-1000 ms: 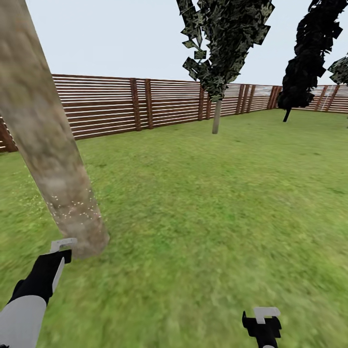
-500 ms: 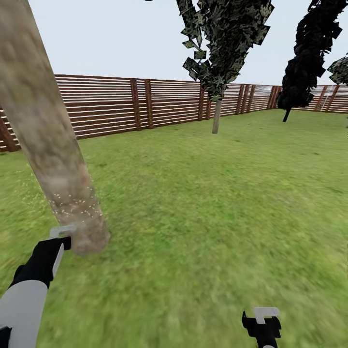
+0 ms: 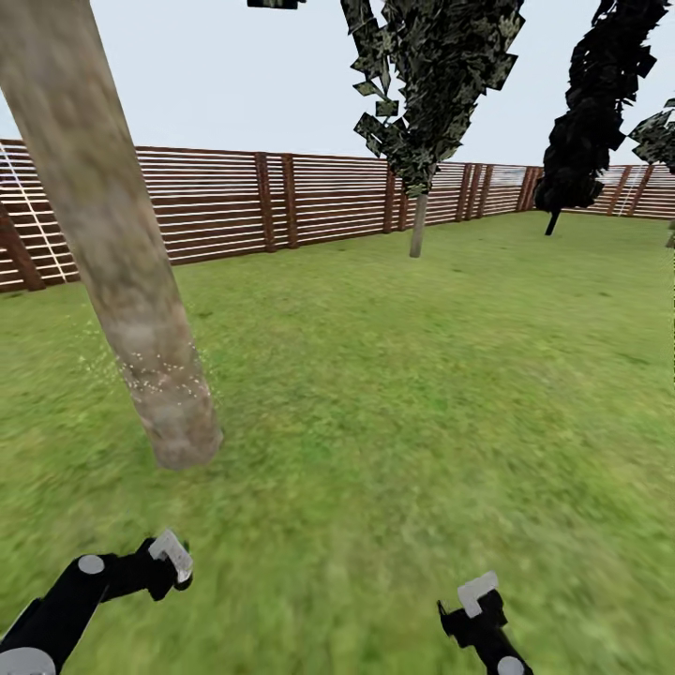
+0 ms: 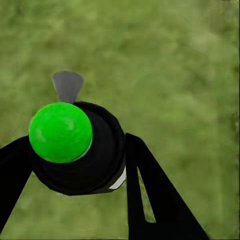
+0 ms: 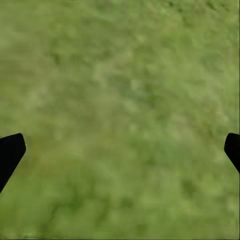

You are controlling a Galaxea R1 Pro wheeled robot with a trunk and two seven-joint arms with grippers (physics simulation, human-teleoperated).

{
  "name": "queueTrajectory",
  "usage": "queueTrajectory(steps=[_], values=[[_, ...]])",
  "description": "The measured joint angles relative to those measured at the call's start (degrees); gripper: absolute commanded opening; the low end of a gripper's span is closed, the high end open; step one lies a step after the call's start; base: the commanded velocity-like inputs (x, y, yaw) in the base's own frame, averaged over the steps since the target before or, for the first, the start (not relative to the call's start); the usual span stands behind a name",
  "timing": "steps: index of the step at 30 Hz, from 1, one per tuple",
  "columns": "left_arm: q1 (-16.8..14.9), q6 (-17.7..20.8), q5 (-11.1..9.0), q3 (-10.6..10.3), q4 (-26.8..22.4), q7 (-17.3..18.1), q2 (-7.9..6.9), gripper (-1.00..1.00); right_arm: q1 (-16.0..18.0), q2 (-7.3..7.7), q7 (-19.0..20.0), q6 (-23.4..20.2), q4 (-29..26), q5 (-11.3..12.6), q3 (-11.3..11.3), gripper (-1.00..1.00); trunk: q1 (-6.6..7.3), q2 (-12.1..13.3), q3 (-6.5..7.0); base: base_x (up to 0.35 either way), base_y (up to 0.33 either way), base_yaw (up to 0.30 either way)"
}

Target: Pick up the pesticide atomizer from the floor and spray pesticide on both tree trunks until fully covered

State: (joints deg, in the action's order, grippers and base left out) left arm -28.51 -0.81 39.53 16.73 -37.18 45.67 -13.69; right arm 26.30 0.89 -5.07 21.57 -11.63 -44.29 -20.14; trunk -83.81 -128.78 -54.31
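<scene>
1. The green grass lawn (image 3: 422, 375) lies open from the robot out to the brown horizontal-slat wooden fence (image 3: 234, 202), which closes the far edge from side to side — the only boundary in sight.
2. One thick, pale grey-brown mottled tree trunk (image 3: 122, 262) leans up out of the grass close ahead on the left, its base well apart from both arms; fine whitish specks of pesticide (image 3: 164, 375) dust a band low on it.
3. A second tree with a slim pale trunk (image 3: 418, 225) under a dark green blocky crown stands far off near the fence. A narrow near-black tree (image 3: 591, 112) stands further right — at least four trees counted in all.
4. The left gripper (image 3: 167, 562) hangs low over the grass. In its wrist view the two black fingers (image 4: 150, 190) are clamped on a round black bottle, the pesticide atomizer (image 4: 80, 150), seen end-on with a bright green cap towards the camera and a grey nozzle beyond.
5. The right gripper (image 3: 473, 600) hovers over bare lawn, fingers (image 5: 10, 152) spread wide and holding nothing.
</scene>
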Motion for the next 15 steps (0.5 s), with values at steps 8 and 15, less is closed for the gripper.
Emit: queueTrajectory(steps=[8,15], values=[[-0.17,-0.63,7.99,-5.81,-0.84,11.94,1.41,-1.0,0.27,-0.56,45.23,-0.65,-21.66,-0.96,4.15,1.0,0.04,0.0,0.01,-0.036,0.0,0.0],[-0.67,-0.62,7.92,-7.49,-1.15,14.29,2.57,-1.0,0.39,-2.8,45.25,-0.61,-21.4,-2.07,5.18,1.0,0.04,0.0,0.01,0.0,0.0,0.0]])
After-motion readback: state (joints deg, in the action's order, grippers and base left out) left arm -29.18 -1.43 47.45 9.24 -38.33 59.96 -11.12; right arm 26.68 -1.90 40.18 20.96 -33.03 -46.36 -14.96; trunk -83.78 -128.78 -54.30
